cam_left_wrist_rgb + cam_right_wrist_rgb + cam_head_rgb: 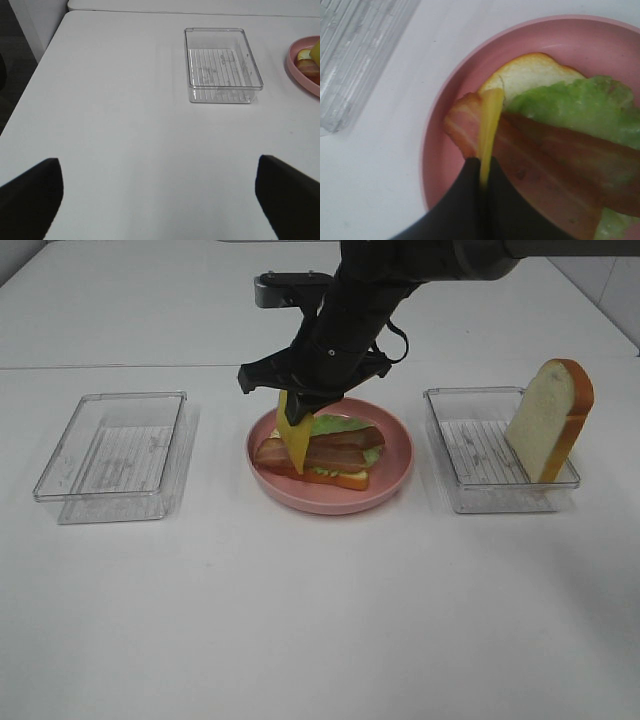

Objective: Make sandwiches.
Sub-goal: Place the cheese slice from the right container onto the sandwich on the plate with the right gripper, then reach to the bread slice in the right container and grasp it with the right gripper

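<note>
On the pink plate lies a partial sandwich: a bread slice under green lettuce and bacon strips. My right gripper reaches across above the plate's left side, shut on a yellow cheese slice that hangs on edge and touches the bacon. The wrist view shows the cheese pinched between the fingers, over bacon, lettuce and bread. A second bread slice leans upright in the right clear tray. My left gripper is open over bare table.
An empty clear tray stands left of the plate; it also shows in the left wrist view, with the plate's rim beside it. The white table stretches in front of the plate and trays.
</note>
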